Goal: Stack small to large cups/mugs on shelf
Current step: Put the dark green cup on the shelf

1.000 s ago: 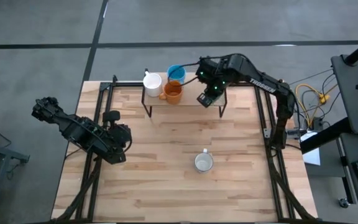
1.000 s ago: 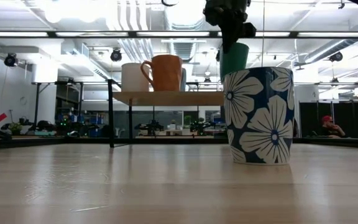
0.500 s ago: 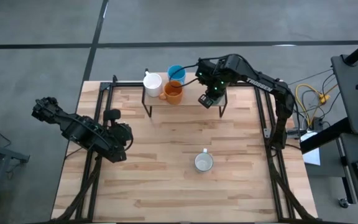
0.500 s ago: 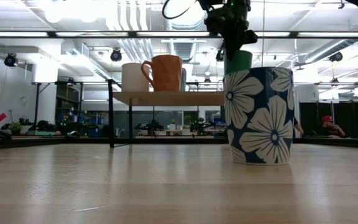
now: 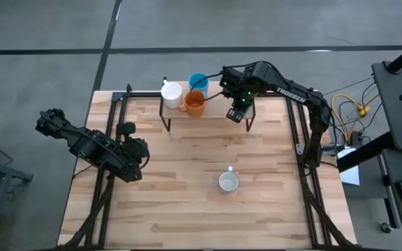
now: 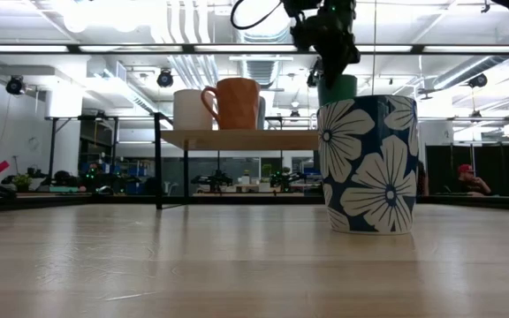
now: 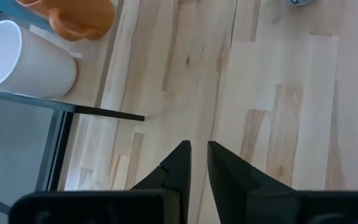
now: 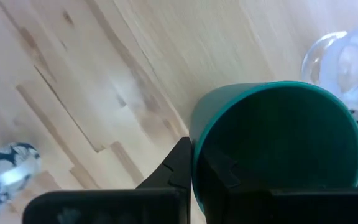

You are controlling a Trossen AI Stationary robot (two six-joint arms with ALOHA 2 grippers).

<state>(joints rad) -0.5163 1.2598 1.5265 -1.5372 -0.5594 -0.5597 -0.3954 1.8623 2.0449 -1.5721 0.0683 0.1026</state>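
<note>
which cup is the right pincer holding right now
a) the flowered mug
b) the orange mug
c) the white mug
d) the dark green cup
d: the right pincer grips the rim of the dark green cup above the shelf, while the orange mug and white mug stand on the shelf and the flowered mug sits on the table.

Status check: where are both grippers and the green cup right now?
Right gripper shut on green cup, over the shelf's right end. Left gripper shut, empty, parked at table's left. Clear glass close beside the cup.
</note>
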